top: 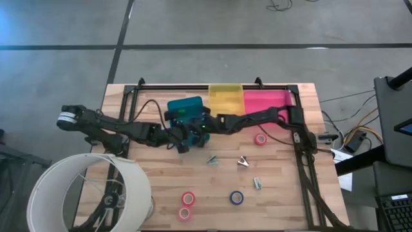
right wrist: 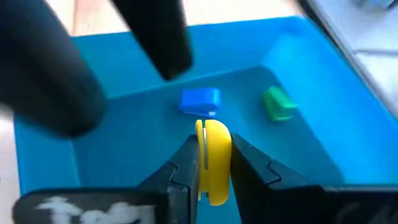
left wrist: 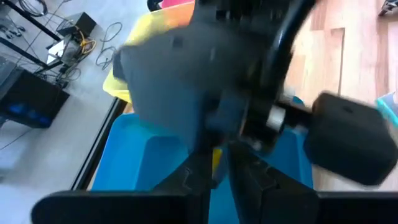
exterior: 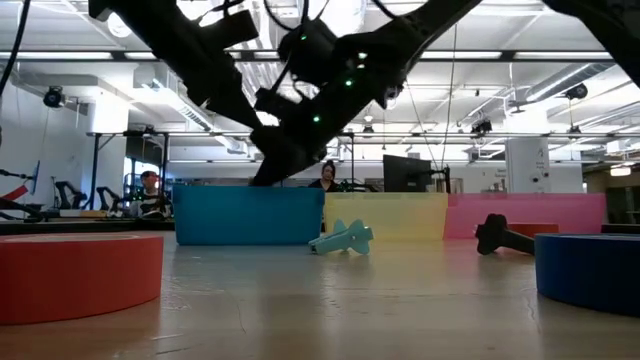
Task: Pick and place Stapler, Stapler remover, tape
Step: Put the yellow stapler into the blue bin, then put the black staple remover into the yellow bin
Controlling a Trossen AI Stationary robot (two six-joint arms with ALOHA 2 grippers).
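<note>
three bins [top: 224, 98] side by side at table's [top: 283, 193] back, tape rolls [top: 187, 198] near front

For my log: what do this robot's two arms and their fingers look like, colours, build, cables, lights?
Both arms are dark, near-black, jointed links. The left arm ends outward in a pale grey ringed joint and carries a thin black cable looping beside it. The right arm shows small green lights near its wrist, also seen in the low view. The right gripper has flat dark fingers with stepped inner edges; the left gripper looks alike.
</note>
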